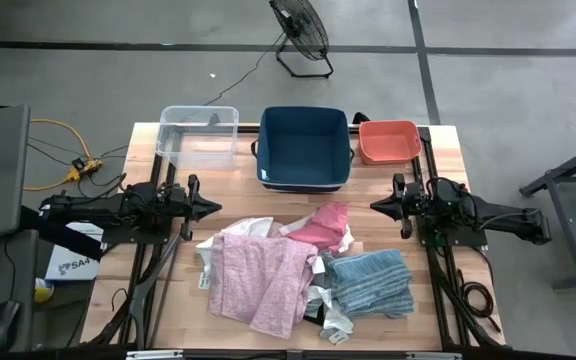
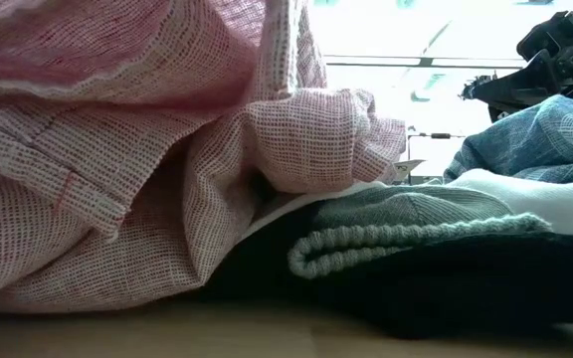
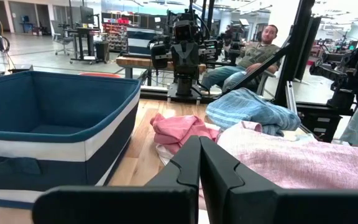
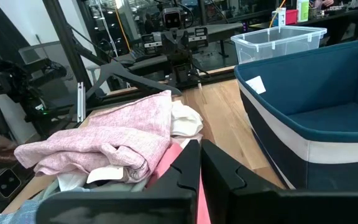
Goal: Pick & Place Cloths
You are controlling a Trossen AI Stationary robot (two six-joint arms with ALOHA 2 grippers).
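A heap of cloths lies on the near half of the table: a light pink cloth (image 1: 258, 278), a hot pink cloth (image 1: 320, 226), a blue terry cloth (image 1: 370, 283), white pieces (image 1: 334, 318) and a grey and a black piece (image 2: 416, 239). My left gripper (image 1: 215, 208) is shut and empty at the table's left, just left of the heap. My right gripper (image 1: 375, 206) is shut and empty at the right, beside the hot pink cloth. Both hover level, pointing at each other.
Three bins stand along the far edge: a clear bin (image 1: 199, 136), a navy bin (image 1: 304, 148) and a coral bin (image 1: 389, 141). Bare wood lies between the bins and the heap. A seated person (image 3: 253, 53) shows in the room beyond the table.
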